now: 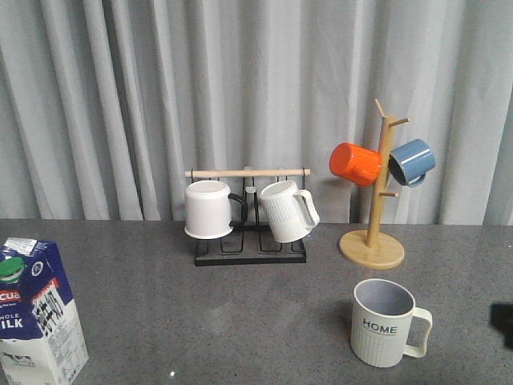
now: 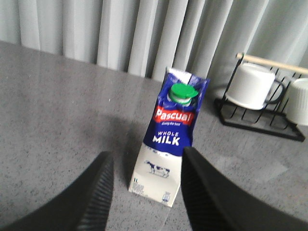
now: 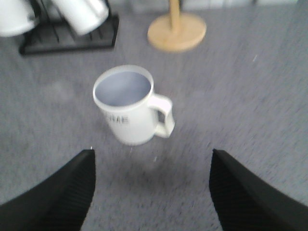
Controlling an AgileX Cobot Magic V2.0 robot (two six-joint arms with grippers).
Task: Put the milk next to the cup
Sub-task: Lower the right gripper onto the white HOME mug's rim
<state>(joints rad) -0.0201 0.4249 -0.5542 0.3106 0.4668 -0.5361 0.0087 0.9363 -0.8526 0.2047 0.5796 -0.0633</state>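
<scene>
Blue-white milk [image 1: 38, 313] standing at desk's [image 1: 240, 321] far-left edge, well apart from cup [image 1: 385, 322] on right. Nothing done yet. Left hand [image 2: 144, 192] hovering wide, framing carton, not gripping; right hand [image 3: 151, 187] wide, empty. Grasp, carry, set-down all remaining.

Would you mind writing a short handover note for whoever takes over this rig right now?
Left gripper: open, empty, lined up on the milk, fingers not touching it.
Right gripper: open, empty, above the table near the cup.
Milk: upright, cap on, at the front left of the table.
Cup: upright, handle to the right, at the front right, in front of the wooden mug tree.
Done: nothing moved so far; milk and cup are far apart.
Left: close on the milk, carry it right, set it upright beside the cup, release.
</scene>
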